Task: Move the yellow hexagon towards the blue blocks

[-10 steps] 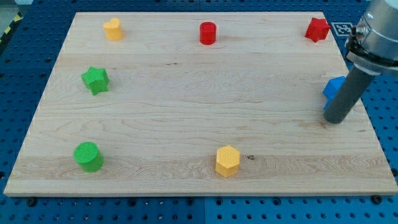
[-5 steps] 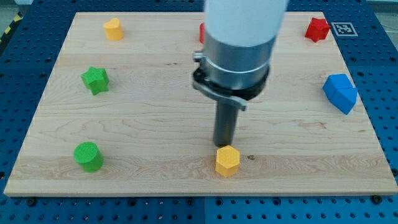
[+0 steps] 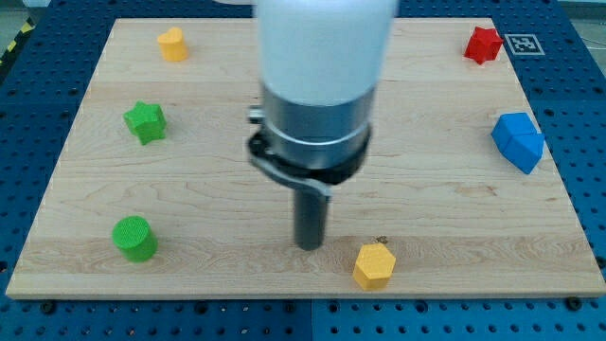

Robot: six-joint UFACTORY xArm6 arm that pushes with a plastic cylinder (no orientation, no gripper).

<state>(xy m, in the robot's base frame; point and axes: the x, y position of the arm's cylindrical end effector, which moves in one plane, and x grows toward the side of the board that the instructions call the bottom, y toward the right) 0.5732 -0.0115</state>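
Lying just right of my tip [image 3: 309, 245]: yellow hexagon [image 3: 374, 265].

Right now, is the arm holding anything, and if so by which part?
Nothing is held: the arm ends in a plain rod. My tip stands on the board just left of the yellow hexagon, with a small gap between them.

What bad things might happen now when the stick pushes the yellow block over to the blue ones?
The yellow hexagon sits close to the board's bottom edge, so a slanted push might slide it off. My tip is at its upper left, apart from it; pushing from there would probably send it down-right, not up toward the blue blocks. An off-centre push may spin it aside.
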